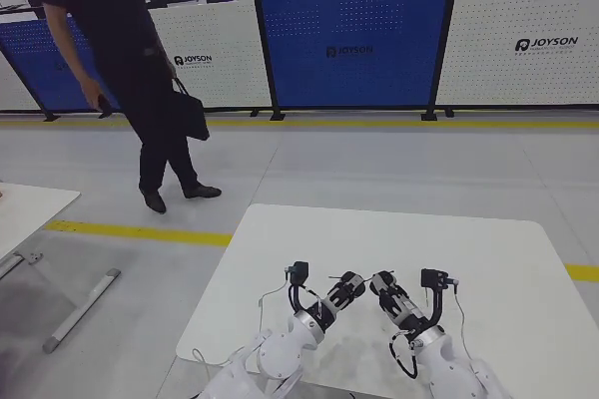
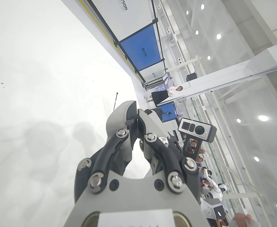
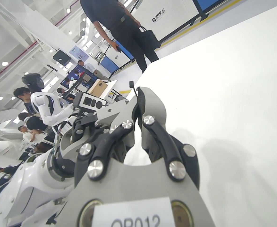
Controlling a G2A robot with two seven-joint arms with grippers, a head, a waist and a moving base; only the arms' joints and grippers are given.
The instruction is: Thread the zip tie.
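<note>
Both grippers hover well above the near part of the white table [image 1: 459, 249], tips facing each other and almost touching. My left gripper [image 1: 354, 285] [image 2: 137, 113] is shut on a thin black zip tie [image 2: 116, 100]. The tie's pointed tail sticks out past the fingertips, and a short length of strap crosses one finger. My right gripper [image 1: 380, 283] [image 3: 138, 93] is also shut on the zip tie [image 3: 131, 85], whose square head pokes up beyond its tips. The stretch of the tie between the two grippers shows as a thin dark line.
The table's bare top spreads far and to the right of the grippers; its left edge [image 1: 215, 279] lies close to the left arm. A second white table [image 1: 20, 209] stands off to the far left across the floor.
</note>
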